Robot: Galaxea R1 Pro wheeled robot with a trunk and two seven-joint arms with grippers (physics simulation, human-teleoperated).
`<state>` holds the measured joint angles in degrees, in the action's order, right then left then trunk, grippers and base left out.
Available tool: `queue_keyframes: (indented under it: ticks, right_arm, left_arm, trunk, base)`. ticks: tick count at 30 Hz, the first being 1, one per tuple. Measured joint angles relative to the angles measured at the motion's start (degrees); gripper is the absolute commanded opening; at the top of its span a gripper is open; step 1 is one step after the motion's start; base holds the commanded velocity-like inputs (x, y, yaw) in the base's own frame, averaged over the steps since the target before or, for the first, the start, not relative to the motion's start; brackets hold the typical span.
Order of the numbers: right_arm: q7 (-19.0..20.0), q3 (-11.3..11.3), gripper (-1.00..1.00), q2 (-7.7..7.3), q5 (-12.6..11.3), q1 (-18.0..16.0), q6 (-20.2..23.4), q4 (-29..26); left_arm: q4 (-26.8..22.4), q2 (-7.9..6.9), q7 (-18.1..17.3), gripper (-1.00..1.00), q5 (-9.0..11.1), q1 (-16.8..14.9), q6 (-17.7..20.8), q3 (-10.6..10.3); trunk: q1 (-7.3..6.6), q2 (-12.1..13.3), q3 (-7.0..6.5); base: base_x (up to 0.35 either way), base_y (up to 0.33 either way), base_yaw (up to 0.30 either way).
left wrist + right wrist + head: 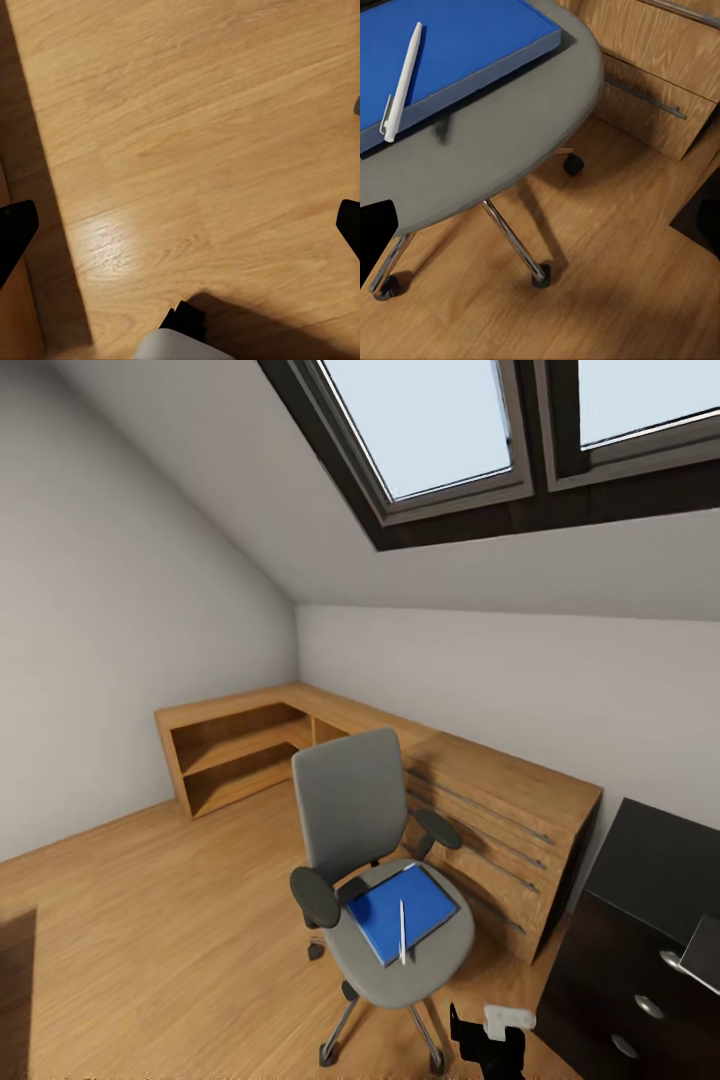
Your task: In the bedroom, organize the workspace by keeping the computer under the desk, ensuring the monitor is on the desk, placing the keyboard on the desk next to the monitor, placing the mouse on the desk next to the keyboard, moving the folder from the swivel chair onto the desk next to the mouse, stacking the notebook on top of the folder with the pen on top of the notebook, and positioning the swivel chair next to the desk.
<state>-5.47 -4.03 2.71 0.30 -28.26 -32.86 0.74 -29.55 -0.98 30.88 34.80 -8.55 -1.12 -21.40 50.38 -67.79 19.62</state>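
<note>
A grey swivel chair (385, 880) is seen in the head view near the middle of an attic room, standing on a plank floor (150, 930) of warm, grained wood. Its tall, gently curved backrest and rounded seat are covered in a matte grey material, with dark oval armrests at each side and thin chrome legs ending in small black castors. A flat blue item (400, 912), either the folder or the notebook, is laid on the seat, and a slim white pen (403, 932) is rested on top of it; in the right wrist view the same blue slab (457, 52) is shown with a thick edge and the pen (402, 81) lying across it, its clip visible near one end. A long wooden desk (500, 800) with open shelving and drawer fronts crossed by thin metal rails is set along the wall just behind the chair. A black cabinet (640, 930) with round silver knobs is placed beside it. The right gripper (488, 1040) is caught at the lower edge of the head view, and its state cannot be told. In the left wrist view the left gripper (180, 225) is held spread wide above bare floorboards, nothing between its dark fingertips (15, 229).
</note>
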Motion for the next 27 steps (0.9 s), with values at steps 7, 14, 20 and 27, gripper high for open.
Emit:
queue_keyframes:
  ticks: [7,14,20,27]
  right_arm:
    - [0.0,0.0,1.0,0.0,0.0,0.0,0.0,0.0]
    - [0.0,0.0,1.0,0.0,0.0,0.0,0.0,0.0]
    - [0.0,0.0,1.0,0.0,0.0,0.0,0.0,0.0]
    - [0.0,0.0,1.0,0.0,0.0,0.0,-0.5,0.0]
  left_arm:
    - [0.0,0.0,0.0,1.0,0.0,0.0,0.0,0.1]
    - [0.0,0.0,0.0,1.0,0.0,0.0,0.0,0.1]
    - [0.0,0.0,0.0,1.0,0.0,0.0,0.0,0.1]
    - [0.0,0.0,0.0,1.0,0.0,0.0,0.0,0.1]
  trunk:
    - [0.0,0.0,0.62]
    - [0.0,0.0,1.24]
    - [0.0,0.0,1.78]
    - [0.0,0.0,2.4]
  base:
    - [0.0,0.0,0.0]
    - [0.0,0.0,0.0]
    - [0.0,0.0,0.0]
    - [0.0,0.0,0.0]
